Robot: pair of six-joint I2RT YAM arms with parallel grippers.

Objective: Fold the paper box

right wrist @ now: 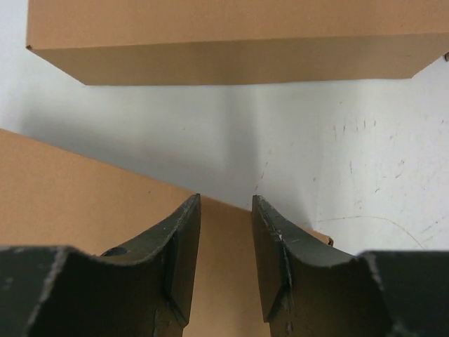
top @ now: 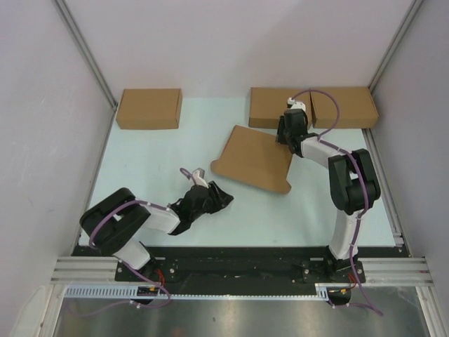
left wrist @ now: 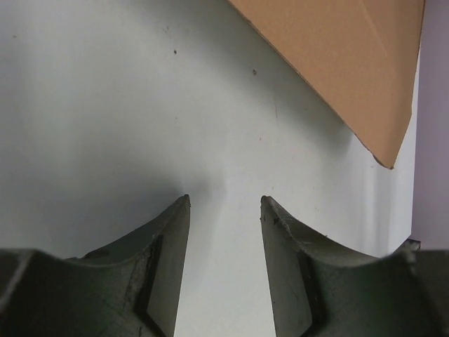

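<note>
Left gripper [top: 226, 198]: nearest of all, hangs low over the surface [top: 154, 165], short of the middle and a little toward the left edge. Points toward the far right. Fingers [left wrist: 165, 253] spread, with only bare surface in the gap; grips nothing. Stands apart from the paper box [top: 252, 160], which fills the upper right of the left wrist view.

Paper box: lies unfolded and flat, a brown sheet that flares out at its near end. Sits askew to the surface's edges, just right of the middle.

Right gripper [top: 283, 139]: reaches in from the right edge and sits over the paper box's far right corner, right above its edge. Fingers [right wrist: 179, 260] parted by a narrow gap, with cardboard and bare surface showing through it. Clamps nothing that can be made out. Cannot tell whether the tips touch the cardboard.

Far edge: carries three compact brown boxes.
- Left box [top: 149, 108]: sits alone near the far left corner.
- Middle box [top: 266, 107] and right box [top: 345, 107]: stand end to end toward the far right corner, partly hidden behind the right arm's wrist.

In the right wrist view, one of these two lies across a strip of bare surface from the paper box.
</note>
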